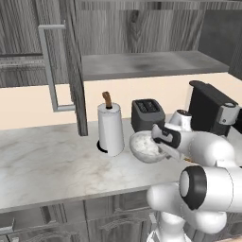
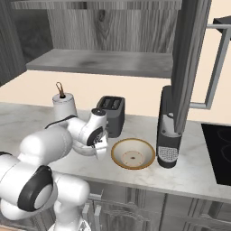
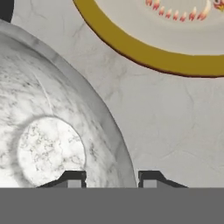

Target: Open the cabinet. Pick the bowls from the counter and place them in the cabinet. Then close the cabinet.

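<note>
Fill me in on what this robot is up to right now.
The arm's gripper is down at the speckled stone-look bowl on the marble counter, one fingertip inside the rim and one outside, so it is taking hold of that bowl. The cream bowl with the mustard-yellow rim sits beside it, untouched. The wall cabinet above is already open, its shelf bare. A paper towel roll and a toaster stand nearby.
</note>
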Controlling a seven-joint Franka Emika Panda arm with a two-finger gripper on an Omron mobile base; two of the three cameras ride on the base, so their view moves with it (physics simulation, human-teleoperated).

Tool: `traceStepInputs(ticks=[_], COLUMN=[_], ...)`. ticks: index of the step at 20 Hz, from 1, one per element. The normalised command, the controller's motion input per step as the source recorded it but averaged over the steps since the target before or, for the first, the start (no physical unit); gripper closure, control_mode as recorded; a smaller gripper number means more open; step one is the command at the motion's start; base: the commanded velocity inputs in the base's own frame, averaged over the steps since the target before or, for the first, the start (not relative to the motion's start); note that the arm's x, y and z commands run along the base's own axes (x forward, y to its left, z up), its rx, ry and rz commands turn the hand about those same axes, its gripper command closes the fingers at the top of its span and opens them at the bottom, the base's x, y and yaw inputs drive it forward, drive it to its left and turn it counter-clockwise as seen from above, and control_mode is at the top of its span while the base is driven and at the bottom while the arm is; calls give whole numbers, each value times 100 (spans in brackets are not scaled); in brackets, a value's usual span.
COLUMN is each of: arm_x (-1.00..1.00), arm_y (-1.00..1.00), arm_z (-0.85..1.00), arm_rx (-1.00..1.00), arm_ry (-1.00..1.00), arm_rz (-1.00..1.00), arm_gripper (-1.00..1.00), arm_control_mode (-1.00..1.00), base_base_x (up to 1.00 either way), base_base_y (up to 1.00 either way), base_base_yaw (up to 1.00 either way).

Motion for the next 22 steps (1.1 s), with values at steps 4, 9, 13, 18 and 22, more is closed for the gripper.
traceStepInputs(ticks=[4, 9, 13, 18, 22], arm_x=[-12, -81, -81, -91, -98], arm_y=[0, -10, -23, -18, -4], arm_z=[-44, -15, 67, 92, 84], arm_rx=[2, 1, 5, 8, 8], arm_ry=[0, -14, -28, -24, -9], arm_rz=[0, -3, -11, -9, -9], arm_gripper=[100, 100, 100, 100, 100], arm_control_mode=[-100, -100, -100, -100, -100], base_base_x=[0, 0, 0, 0, 0], base_base_y=[0, 0, 0, 0, 0], base_base_yaw=[0, 0, 0, 0, 0])
